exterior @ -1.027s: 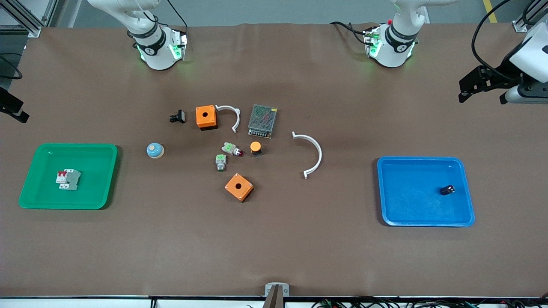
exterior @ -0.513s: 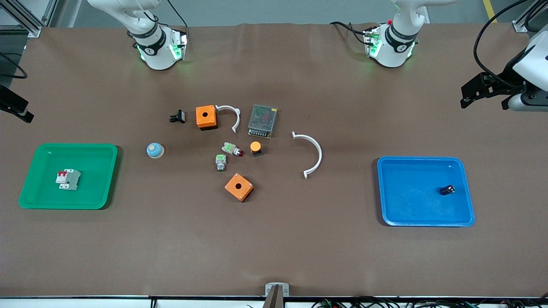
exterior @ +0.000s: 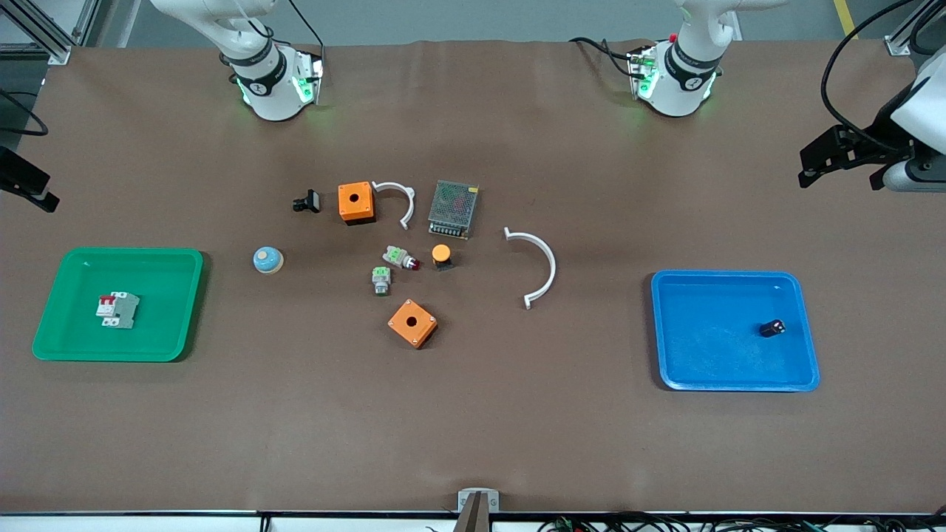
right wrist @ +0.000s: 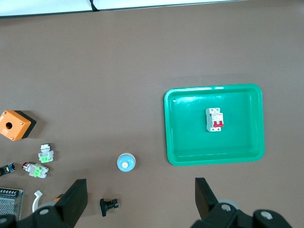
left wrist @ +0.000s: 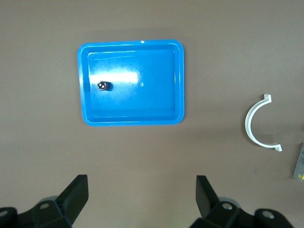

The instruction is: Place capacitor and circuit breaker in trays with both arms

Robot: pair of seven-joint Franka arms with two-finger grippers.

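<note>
Toward the left arm's end of the counter (exterior: pixel 473 428), at about four o'clock in the front view, the capacitor (exterior: pixel 772 327) lies on its side in the blue tray (exterior: pixel 732 275), near the tray's three o'clock rim. The circuit breaker (exterior: pixel 117 310) rests about mid-floor in the green tray (exterior: pixel 126 252), at about eight o'clock toward the right arm's end. Both placements look done, so the step in hand is judged to be the pull-back.

The left hand (exterior: pixel 805 166) hangs over the counter's edge at about two o'clock, fingers spread and empty. The right hand (exterior: pixel 37 198) sits over the edge at about ten o'clock. Its wrist view shows its fingers wide apart, holding nothing.

To finish well, each arm should keep rising and drawing outward with fingers apart, staying clear of its tray. The capacitor is a small cylinder and would likely roll if the tray were nudged. The parts at the counter's middle are not wanted and should be left alone.

Against a second ago, the left hand has drawn slightly outward toward the counter's edge. The right hand has barely shifted. The capacitor, the circuit breaker, both trays and the middle cluster lie just as they did.
</note>
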